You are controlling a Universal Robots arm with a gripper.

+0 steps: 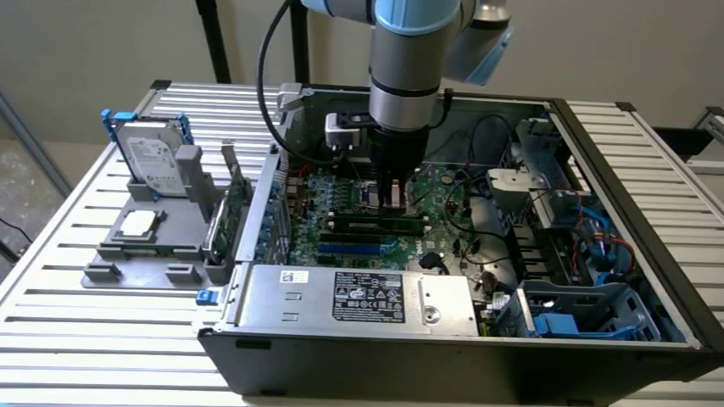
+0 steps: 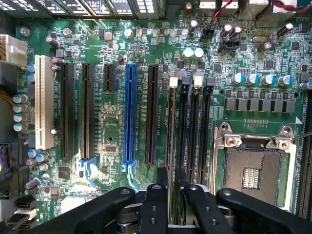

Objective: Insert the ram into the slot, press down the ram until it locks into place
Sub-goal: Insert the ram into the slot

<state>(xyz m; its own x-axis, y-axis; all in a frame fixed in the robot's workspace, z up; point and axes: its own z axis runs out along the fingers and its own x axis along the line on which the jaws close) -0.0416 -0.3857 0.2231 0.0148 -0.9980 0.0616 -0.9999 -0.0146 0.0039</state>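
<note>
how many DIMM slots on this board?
4, side by side beside the processor socket: first slot with the ram in it, then second slot, third slot, fourth slot nearest the socket. The gripper covers one end of each.

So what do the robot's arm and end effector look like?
The arm is a silver-grey tube with light blue joint caps; a black cable loops down beside it. A small white box sits at its wrist. The end effector is black: jointed bars with round holes, narrowing to two slim fingers.

Looks like a robotics lab: slatted metal table, opened PC case with bare motherboard, grey fixture holding a hard drive, arm overhead.
</note>
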